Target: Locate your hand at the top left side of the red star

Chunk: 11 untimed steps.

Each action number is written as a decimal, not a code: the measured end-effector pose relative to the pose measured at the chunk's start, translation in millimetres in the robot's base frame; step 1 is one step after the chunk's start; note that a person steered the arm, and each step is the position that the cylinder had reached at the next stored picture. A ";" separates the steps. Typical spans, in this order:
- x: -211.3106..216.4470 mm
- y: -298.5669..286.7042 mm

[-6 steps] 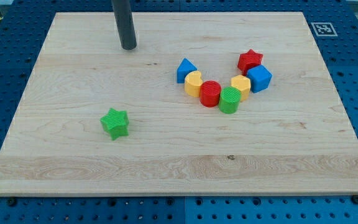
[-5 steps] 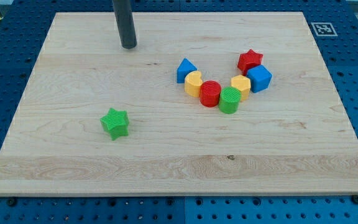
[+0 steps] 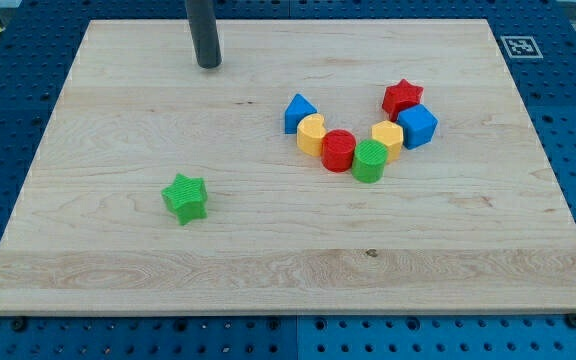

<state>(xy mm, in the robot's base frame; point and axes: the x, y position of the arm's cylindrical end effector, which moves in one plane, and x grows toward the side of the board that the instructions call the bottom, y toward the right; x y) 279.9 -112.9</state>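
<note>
The red star (image 3: pixel 402 97) lies at the right of the board, at the top of a curved cluster of blocks, touching the blue cube (image 3: pixel 417 126) below it. My tip (image 3: pixel 209 64) rests on the wood near the view's top, far to the left of the red star and a little higher in the view. It touches no block.
The cluster also holds a blue triangular block (image 3: pixel 299 112), a yellow heart-like block (image 3: pixel 311 134), a red cylinder (image 3: pixel 338 150), a green cylinder (image 3: pixel 370 161) and a yellow hexagonal block (image 3: pixel 387 139). A green star (image 3: pixel 185 197) sits alone lower left. A marker tag (image 3: pixel 521 46) is at the board's top right corner.
My tip has moved slightly toward the view's top. The blocks have not moved.
</note>
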 end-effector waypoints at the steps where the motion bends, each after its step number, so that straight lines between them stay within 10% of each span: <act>1: -26.1 26.2; 4: -27.2 134.8; 11: -18.0 184.1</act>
<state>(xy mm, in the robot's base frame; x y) 261.8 71.2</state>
